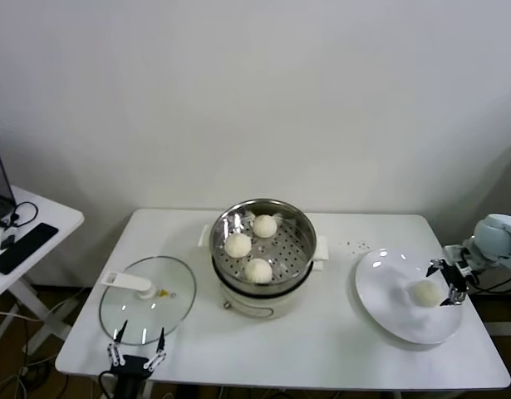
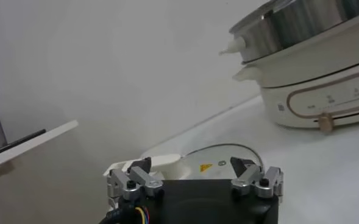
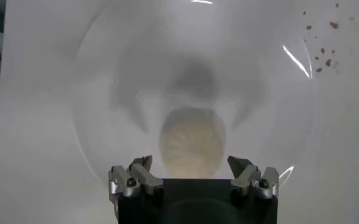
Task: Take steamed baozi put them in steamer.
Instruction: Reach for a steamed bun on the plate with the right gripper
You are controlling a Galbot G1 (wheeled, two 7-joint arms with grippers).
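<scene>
Three off-white baozi (image 1: 257,269) lie on the perforated floor of the steel steamer (image 1: 298,226), which sits on a cream pot at the table's middle. A fourth baozi (image 1: 425,293) lies on the white plate (image 1: 386,283) at the right. My right gripper (image 1: 447,282) hangs open just above this baozi, its fingers spread to either side. In the right wrist view the baozi (image 3: 192,142) sits between the open fingertips (image 3: 145,164). My left gripper (image 1: 137,347) is open and empty at the front left table edge, near the glass lid.
A flat glass lid (image 1: 147,299) with a white knob lies left of the pot; it also shows in the left wrist view (image 2: 222,159). Dark crumbs (image 1: 355,245) speckle the table behind the plate. A side desk (image 1: 31,229) with a dark device stands at the far left.
</scene>
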